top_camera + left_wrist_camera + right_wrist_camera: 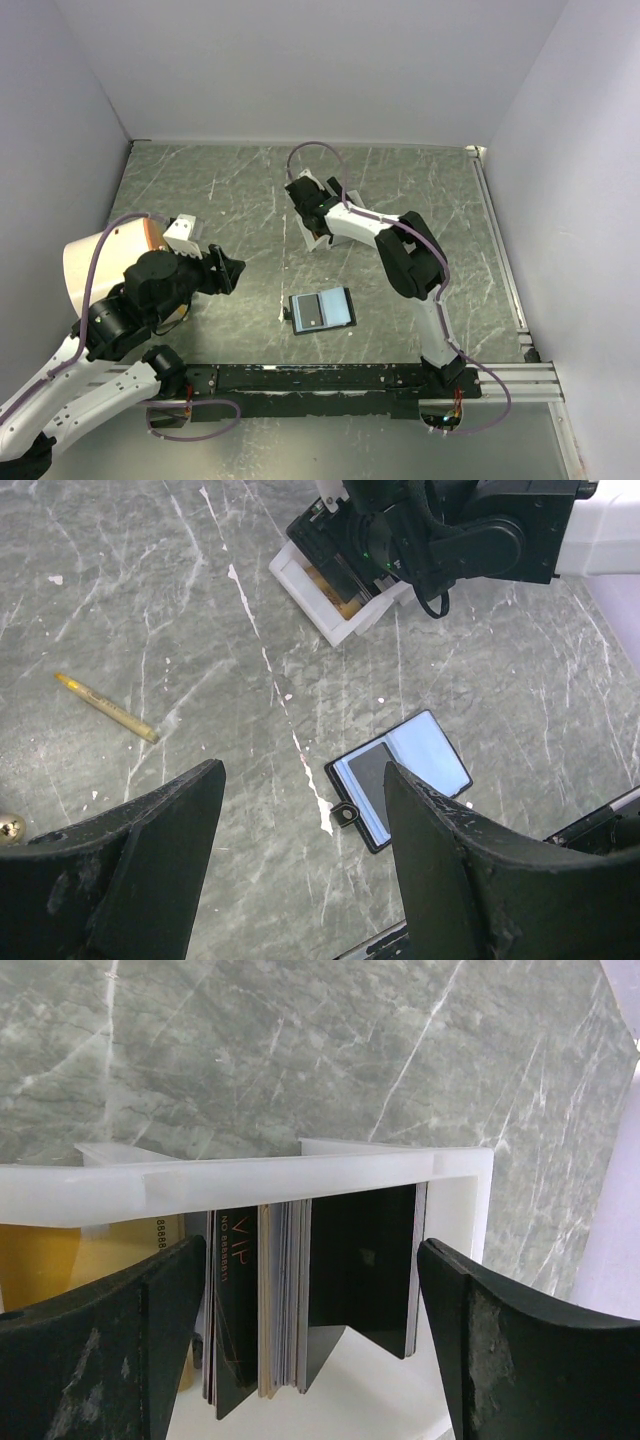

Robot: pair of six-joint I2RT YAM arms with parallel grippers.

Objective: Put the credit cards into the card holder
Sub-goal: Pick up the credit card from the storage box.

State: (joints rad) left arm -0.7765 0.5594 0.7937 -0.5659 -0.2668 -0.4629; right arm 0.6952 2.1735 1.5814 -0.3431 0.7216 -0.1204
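Black n gold credit cards [240,1300] sit upright in the white box [250,1185] at 12 o'clock from the open card holder [322,310], right gripper [310,1260] spread wide around them w/o gripping, left gripper [302,775] open n empty, so most's yet to do imo.

The top camera looks down from above and behind the arm bases [440,378] over the whole table [220,200]. The left wrist camera looks from some height at the holder [415,765] and box [305,592], both shared with the top view. The right wrist camera sits close against the box.
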